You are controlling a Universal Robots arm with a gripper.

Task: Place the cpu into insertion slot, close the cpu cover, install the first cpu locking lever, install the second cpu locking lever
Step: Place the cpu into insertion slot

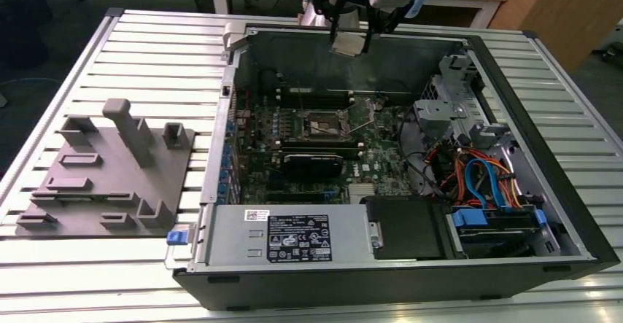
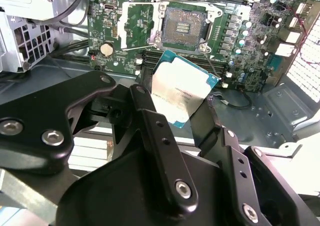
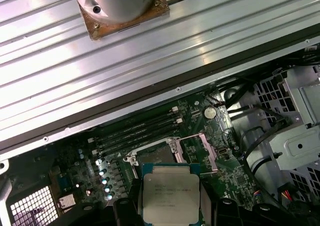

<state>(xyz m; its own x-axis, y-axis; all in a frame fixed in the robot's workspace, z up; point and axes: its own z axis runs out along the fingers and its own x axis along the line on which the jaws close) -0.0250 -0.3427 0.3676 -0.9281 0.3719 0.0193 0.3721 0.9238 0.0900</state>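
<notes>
Over the computer case [image 1: 576, 217], tool [image 2: 176, 107] holds cpu [image 2: 184, 83], apparently tilted.

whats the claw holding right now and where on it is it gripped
The claw holds the cpu, pinched by two opposite side edges.

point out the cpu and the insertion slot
cpu [image 2: 181, 88], second wrist view, middle of its silvery metal top
insertion slot [image 2: 185, 25], second wrist view, its dark centre
</notes>
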